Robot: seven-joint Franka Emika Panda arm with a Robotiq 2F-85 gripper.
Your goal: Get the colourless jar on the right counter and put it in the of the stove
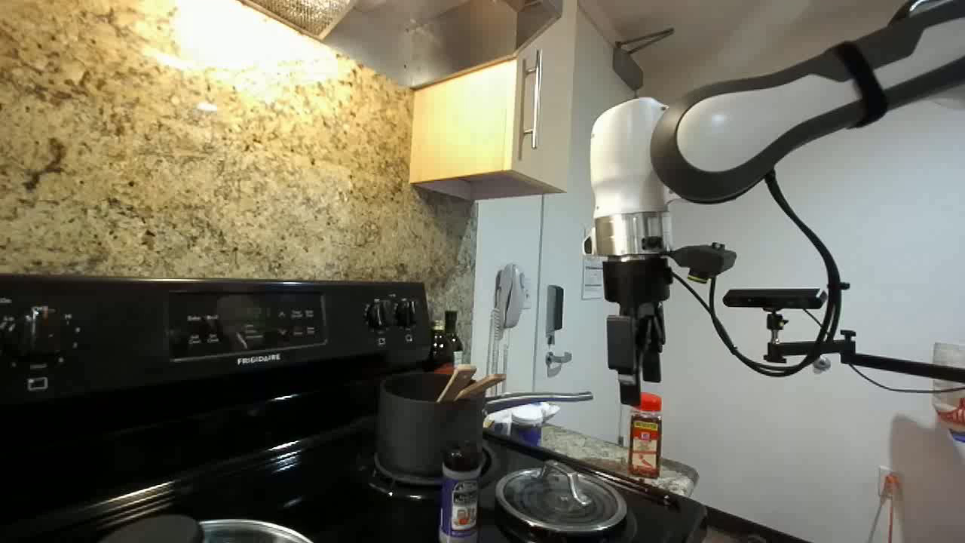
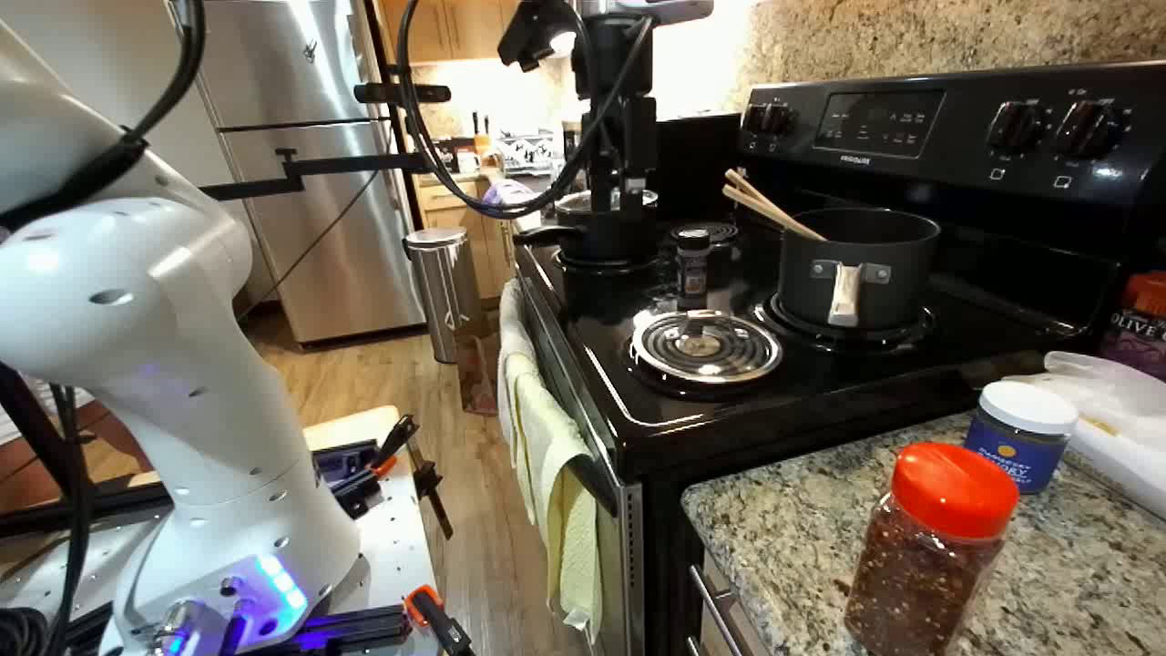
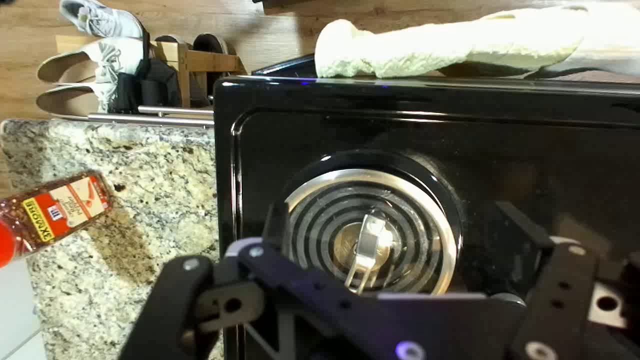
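The colourless jar [image 1: 645, 445] has a red screw lid and dark red flakes inside. It stands upright on the granite counter [image 2: 774, 538] beside the stove [image 1: 105, 332]. The jar also shows in an exterior view [image 2: 925, 565] and at the left edge of the wrist view [image 3: 65, 207], where its lid is partly cut off. My gripper [image 3: 400, 225] is open and empty, its fingers spread above the stove's burner with the glass lid. The gripper also shows in both exterior views [image 1: 639, 377] [image 2: 621, 187], pointing down. It is apart from the jar. The stove top fills the wrist view's right [image 3: 525, 150].
A glass lid [image 3: 370, 240] lies on the near burner. A dark grey pot [image 2: 856, 273] with wooden utensils stands behind it, its handle [image 1: 539, 397] jutting over the counter. A dark-lidded spice jar [image 1: 460, 498] stands nearby. A white-lidded blue jar [image 2: 1020, 437] stands behind the jar.
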